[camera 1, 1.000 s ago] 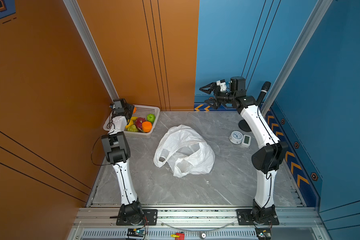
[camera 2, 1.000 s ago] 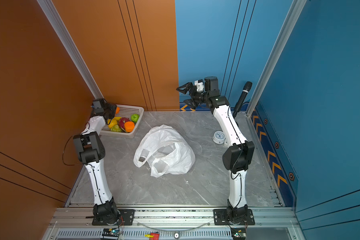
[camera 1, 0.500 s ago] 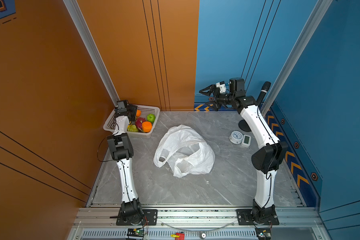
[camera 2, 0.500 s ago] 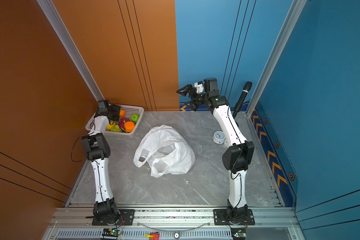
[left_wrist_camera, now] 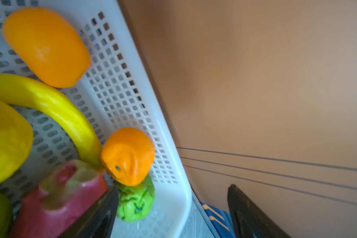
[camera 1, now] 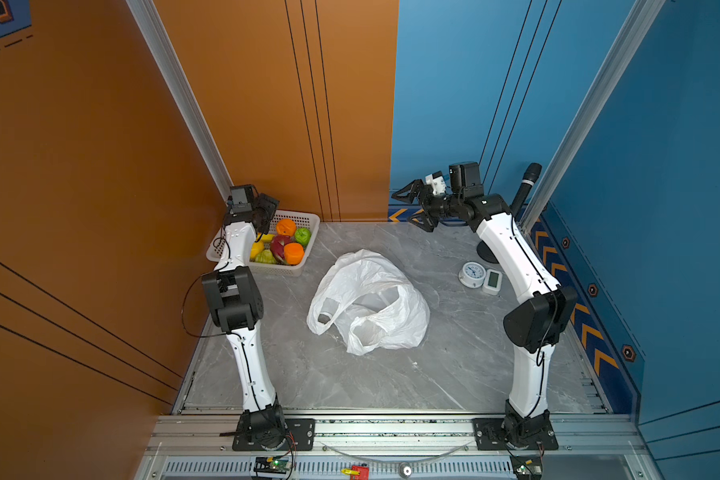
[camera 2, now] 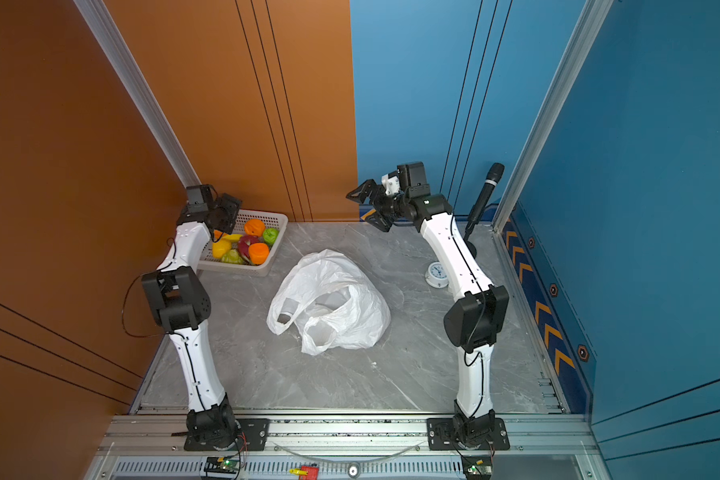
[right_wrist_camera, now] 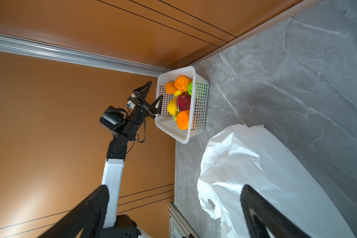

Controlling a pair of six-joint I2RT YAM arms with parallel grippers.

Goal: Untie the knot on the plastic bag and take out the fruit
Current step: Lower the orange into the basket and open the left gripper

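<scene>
Left wrist view: my left gripper (left_wrist_camera: pixel 173 208) is spread wide w/ nothing between the fingers. One finger hangs over the inside of the basket (left_wrist_camera: pixel 120 90), close above the dragon fruit (left_wrist_camera: pixel 56 195) and a green fruit (left_wrist_camera: pixel 135 202); the other sits outside the basket's rim, on the side of the orange wall (left_wrist_camera: pixel 256 82). All the fruit (camera 1: pixel 294 252) I can find lies inside the basket: oranges (camera 1: pixel 286 227), yellow and green pieces, the dragon fruit, plus a banana (left_wrist_camera: pixel 50 99). In both top views the plastic bag (camera 1: pixel 375 299) lies near the basket, not touching it, slack and crumpled, its two handle loops (camera 1: pixel 323 318) apart and open. No knot to be seen anywhere, so I judge the untying done. No bulge or colour shows through the bag, so prob. it's empty, tho I can't see right inside. My right gripper (camera 1: pixel 402 206) is also wide open and empty, held high, well apart from the basket and beyond the bag from it. So I reckon the step in hand is the tail end of unloading, i.e. fruit set in the basket. Next move, as I judge it: lift the left gripper straight up clear of the basket's rim w/o clipping it or nudging the fruit, then check the bag beside the basket for anything left.
</scene>
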